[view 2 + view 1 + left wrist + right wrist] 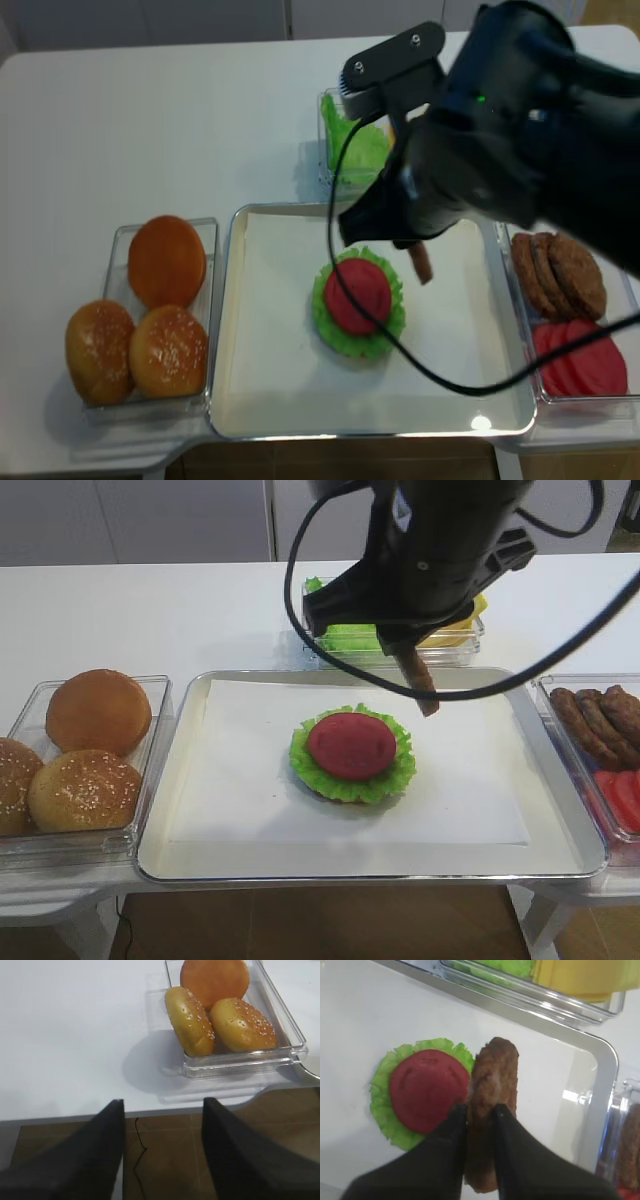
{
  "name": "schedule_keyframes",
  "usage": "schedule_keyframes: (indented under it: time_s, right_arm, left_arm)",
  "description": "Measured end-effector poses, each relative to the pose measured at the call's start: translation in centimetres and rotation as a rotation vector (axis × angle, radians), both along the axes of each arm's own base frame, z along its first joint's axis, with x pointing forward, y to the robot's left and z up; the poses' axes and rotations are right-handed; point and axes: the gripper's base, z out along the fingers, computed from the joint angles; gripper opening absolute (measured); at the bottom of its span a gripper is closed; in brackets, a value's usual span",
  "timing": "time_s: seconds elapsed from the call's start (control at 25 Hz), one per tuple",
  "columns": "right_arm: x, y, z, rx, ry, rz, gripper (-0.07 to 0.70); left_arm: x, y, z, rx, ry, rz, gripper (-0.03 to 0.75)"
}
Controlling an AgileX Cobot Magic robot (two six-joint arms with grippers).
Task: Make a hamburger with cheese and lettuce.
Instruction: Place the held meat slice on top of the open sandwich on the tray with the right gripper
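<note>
The hamburger (352,745) lies mid-tray: a bun base, frilly green lettuce (305,765) and a red tomato slice on top; it also shows in the right wrist view (425,1090). My right gripper (480,1110) is shut on a brown patty (494,1077), held on edge above the tray just right of the stack (420,685). The yellow cheese (580,977) sits in a clear box behind the tray, beside spare lettuce (345,635). My left gripper (162,1105) is open and empty, over the table's front edge near the bun box.
A clear box with three buns (98,712) stands left of the metal tray (180,860). A box at the right holds patties (600,715) and tomato slices (620,795). The right arm hangs over the back of the tray.
</note>
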Motion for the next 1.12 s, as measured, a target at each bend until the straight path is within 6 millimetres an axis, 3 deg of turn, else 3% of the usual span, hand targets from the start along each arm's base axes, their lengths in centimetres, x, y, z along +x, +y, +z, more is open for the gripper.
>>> schedule_keyframes:
  time_s: [0.24,0.64,1.12]
  right_arm:
    - [1.3,1.5,-2.3,-0.049,0.04,0.013,0.12]
    - [1.7,2.7,-4.6,-0.078,0.107,0.041,0.119]
    - [1.8,2.8,-4.5,-0.067,0.092,0.049,0.119]
  left_arm:
    - [0.0,0.0,0.0,0.0,0.0,0.0,0.37]
    - [0.0,0.0,0.0,0.0,0.0,0.0,0.37]
    - [0.0,0.0,0.0,0.0,0.0,0.0,0.37]
